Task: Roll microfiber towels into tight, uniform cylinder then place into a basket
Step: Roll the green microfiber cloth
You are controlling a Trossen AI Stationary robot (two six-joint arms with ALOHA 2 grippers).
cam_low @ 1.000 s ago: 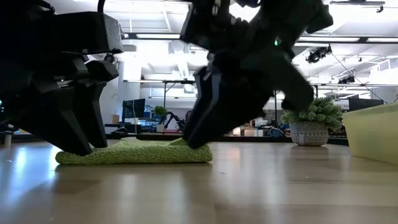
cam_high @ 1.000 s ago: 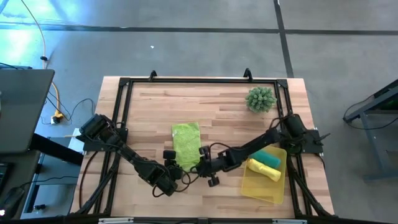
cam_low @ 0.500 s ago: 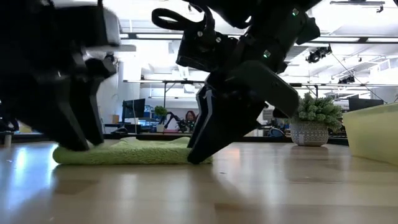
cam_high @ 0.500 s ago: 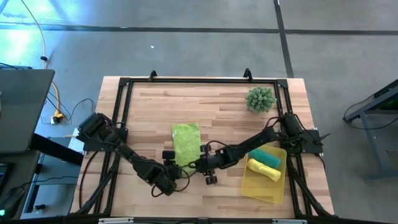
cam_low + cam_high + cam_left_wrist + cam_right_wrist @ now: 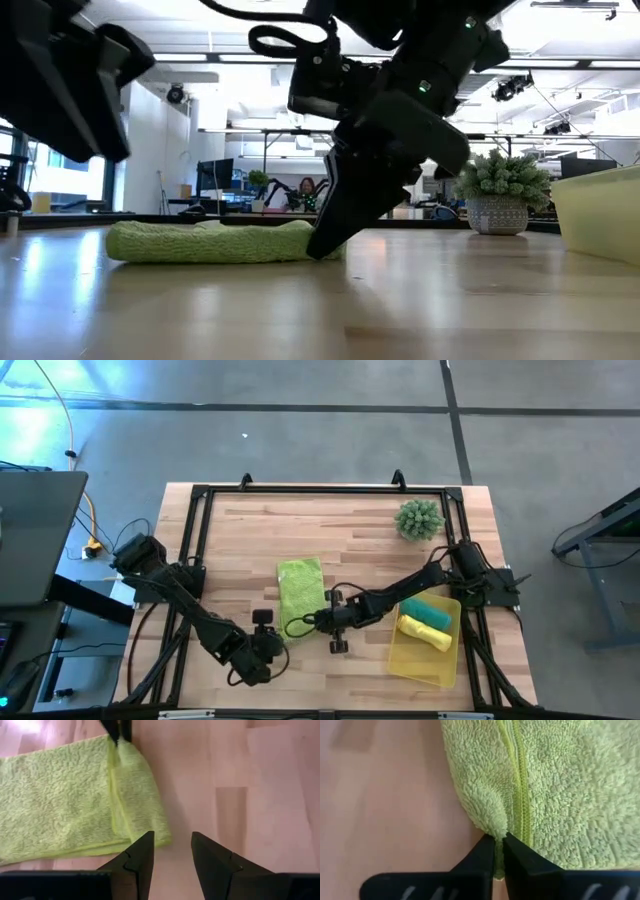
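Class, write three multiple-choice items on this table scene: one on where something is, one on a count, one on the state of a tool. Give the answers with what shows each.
1. Where does the lime green towel lie?
A. In the basket
B. Flat on the table
C. Beside the plant

2. How many rolled towels are in the basket?
A. None
B. Two
C. Three

3. What is the right tool doing?
A. Pinching the lime towel's edge
B. Hanging open above the basket
C. Holding the plant

Answers:
1. B: the high view shows it spread on the bare wood near the table's middle.
2. B: one teal towel and one yellow towel lie there rolled.
3. A: the right wrist view shows its fingers shut on the towel's edge, while the left tool stands open just off the towel.
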